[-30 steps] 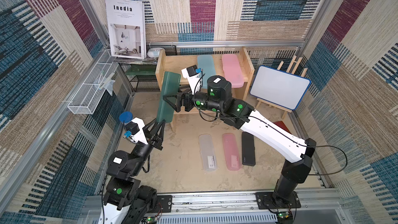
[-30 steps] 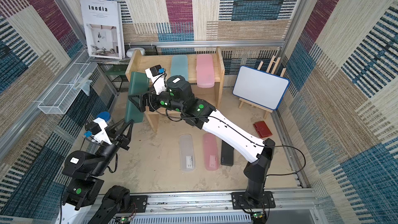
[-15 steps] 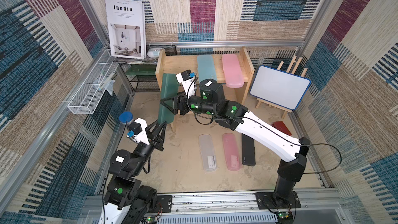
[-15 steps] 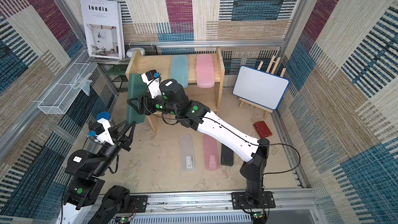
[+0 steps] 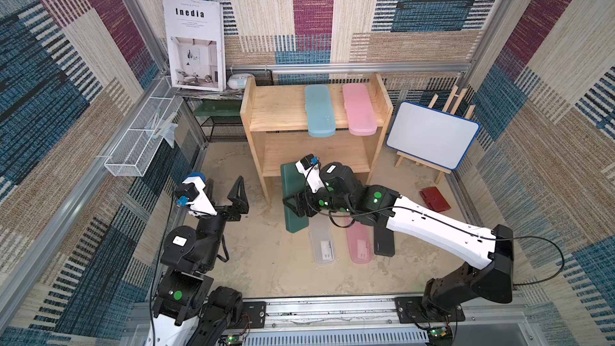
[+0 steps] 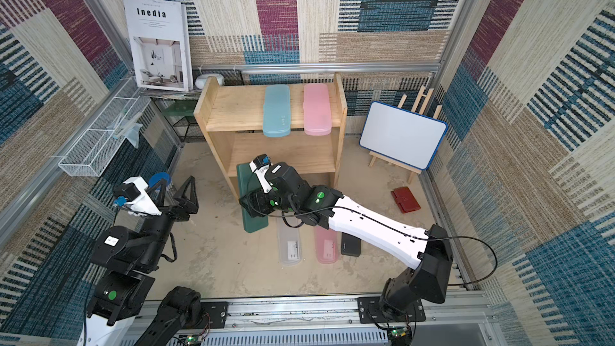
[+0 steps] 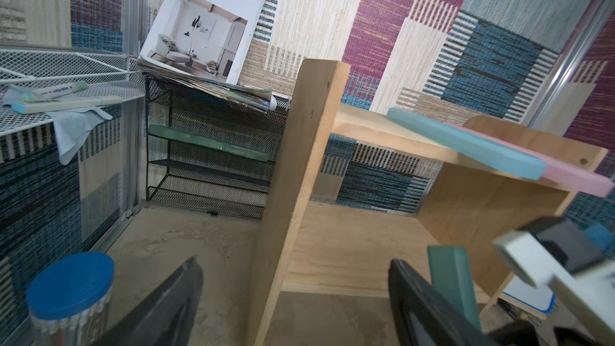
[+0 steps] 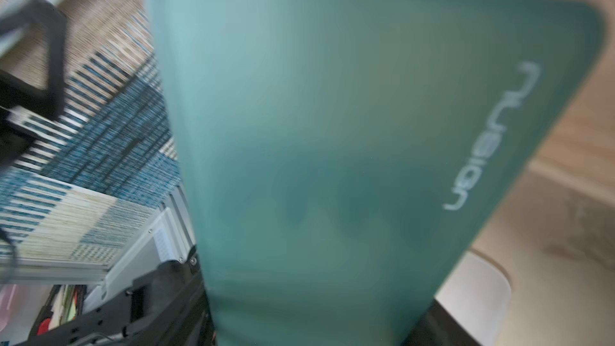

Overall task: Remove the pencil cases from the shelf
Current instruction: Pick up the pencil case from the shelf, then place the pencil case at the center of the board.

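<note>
The right gripper (image 5: pixel 294 208) pinches the green case (image 5: pixel 289 181) (left gripper (image 5: pixel 223 194) spread, empty); an early release may drop it onto the clear case (image 5: pixel 322 244).

6 pencil cases (image 5: pixel 319 109), 1 shelf (image 5: pixel 279 111), 1 whiteboard (image 5: pixel 431 134), 1 red wallet (image 5: pixel 434 198), 1 magazine (image 5: pixel 194 44).

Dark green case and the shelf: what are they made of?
The dark green case: likely plastic, matte, perhaps slightly translucent; it has a smooth moulded face, a rounded corner and a printed logo. The shelf: bare light wood, possibly plywood or pine; the grain shows, with no paint or gloss.
</note>
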Robot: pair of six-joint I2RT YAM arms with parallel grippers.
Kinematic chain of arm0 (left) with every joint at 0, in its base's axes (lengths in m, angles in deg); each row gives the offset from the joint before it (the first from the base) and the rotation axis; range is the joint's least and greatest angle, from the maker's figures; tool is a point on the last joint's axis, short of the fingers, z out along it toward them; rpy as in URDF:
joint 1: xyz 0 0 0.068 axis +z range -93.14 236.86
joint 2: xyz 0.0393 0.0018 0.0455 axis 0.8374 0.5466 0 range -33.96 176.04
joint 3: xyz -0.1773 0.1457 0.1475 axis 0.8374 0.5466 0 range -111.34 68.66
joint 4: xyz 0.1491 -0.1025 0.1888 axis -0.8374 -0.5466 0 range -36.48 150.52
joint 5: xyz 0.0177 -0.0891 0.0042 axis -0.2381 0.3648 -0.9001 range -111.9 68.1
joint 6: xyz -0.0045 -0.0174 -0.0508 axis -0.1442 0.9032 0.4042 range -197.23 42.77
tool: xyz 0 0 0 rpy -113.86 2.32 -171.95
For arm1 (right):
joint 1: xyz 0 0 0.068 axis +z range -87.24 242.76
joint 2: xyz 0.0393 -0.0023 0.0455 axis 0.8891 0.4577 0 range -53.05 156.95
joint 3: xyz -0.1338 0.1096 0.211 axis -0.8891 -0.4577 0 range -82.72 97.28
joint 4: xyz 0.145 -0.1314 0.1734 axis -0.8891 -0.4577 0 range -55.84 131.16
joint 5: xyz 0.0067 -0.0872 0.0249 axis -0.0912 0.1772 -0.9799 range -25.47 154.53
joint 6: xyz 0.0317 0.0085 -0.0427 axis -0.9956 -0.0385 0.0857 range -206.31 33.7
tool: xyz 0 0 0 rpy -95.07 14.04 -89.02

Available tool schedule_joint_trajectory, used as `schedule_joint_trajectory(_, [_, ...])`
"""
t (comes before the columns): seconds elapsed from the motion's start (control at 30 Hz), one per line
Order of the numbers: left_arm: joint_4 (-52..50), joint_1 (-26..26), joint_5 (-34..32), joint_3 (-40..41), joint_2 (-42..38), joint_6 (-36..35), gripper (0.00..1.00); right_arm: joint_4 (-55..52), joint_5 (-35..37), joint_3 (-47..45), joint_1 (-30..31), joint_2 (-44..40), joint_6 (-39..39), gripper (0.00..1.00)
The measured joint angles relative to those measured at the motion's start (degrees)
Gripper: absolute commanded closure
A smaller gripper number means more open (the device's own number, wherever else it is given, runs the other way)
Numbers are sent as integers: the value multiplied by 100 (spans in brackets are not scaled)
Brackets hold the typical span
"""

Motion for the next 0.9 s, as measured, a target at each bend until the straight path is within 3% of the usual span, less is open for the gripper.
schedule_joint_trajectory(0.13, [-140, 0, -111, -98, 411, 177, 8, -138, -4, -868, 7, -15, -535, 35])
schedule_joint_trajectory(0.23, [-210, 0, -116, -101, 664, 343, 8, -201, -105, -994, 7, 431, -833, 37])
schedule_joint_trajectory(0.5, [-350, 0, -107, -103, 955, 640, 6, -592, -774, 435, -59, 2181, -907, 41])
schedule_joint_trajectory(0.9, [-599, 0, -146, -107, 1075, 754, 3, -1257, -1154, 1141, -192, 3416, -1043, 36])
